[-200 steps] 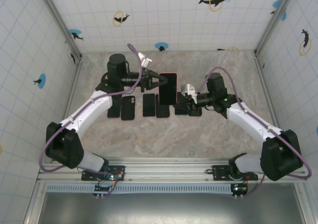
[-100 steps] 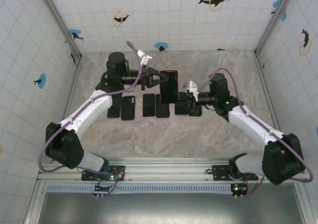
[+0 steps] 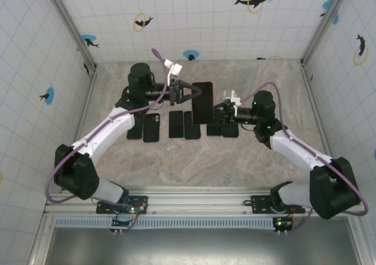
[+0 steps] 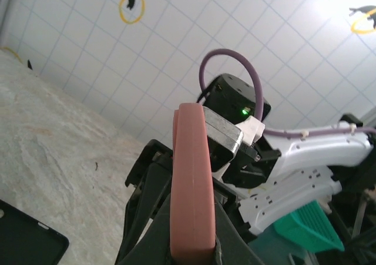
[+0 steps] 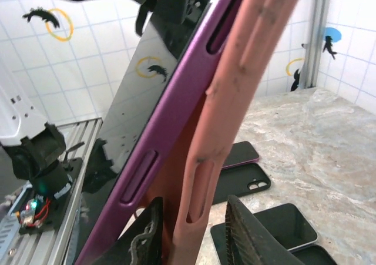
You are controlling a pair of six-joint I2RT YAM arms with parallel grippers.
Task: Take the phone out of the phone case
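With left fingers (image 4: 145, 218) clamped on the salmon-pink rubbery case (image 5: 235, 89), right fingers (image 5: 248, 232), grip unclear, should peel its rim slowly off the purple-edged phone (image 5: 176, 97).

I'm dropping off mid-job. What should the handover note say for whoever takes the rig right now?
Left pincer: shut on the pink case, holding it and the phone upright above the table.
Right pincer: fingers on either side of the case's edge; I cannot tell whether it is gripping.
Done: case and phone lifted, and the case has peeled away along one long side of the purple phone.
Left: peel the case fully off and free the phone.
A row of other phones lies below.
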